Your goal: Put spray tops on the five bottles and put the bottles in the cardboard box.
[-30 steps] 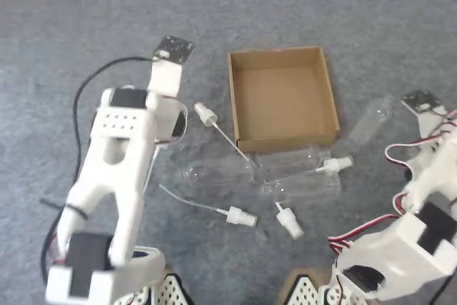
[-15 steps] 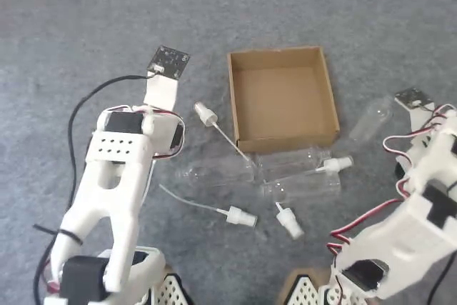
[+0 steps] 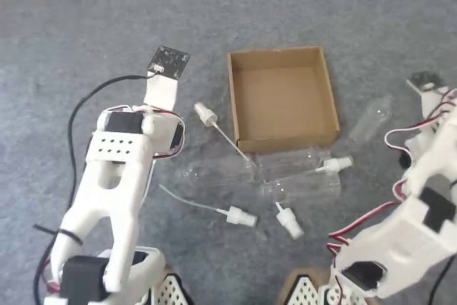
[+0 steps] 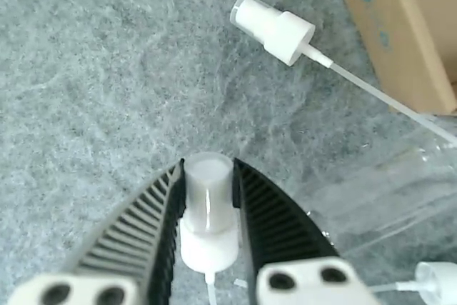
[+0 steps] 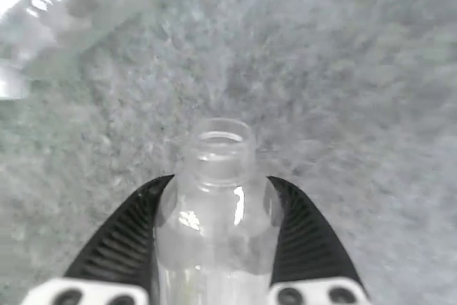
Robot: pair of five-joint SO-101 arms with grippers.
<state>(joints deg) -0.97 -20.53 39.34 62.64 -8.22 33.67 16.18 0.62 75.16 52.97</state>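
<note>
White spray top (image 4: 207,208) in left gripper (image 4: 208,168), bottle (image 5: 214,205) in right gripper (image 5: 219,181).

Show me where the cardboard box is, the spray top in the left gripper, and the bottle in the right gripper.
cardboard box (image 3: 282,98): high view, on its bare floor.
spray top (image 4: 208,201): left wrist view, on its clear cap.
bottle (image 5: 214,208): right wrist view, on its shoulder below the neck.
</note>
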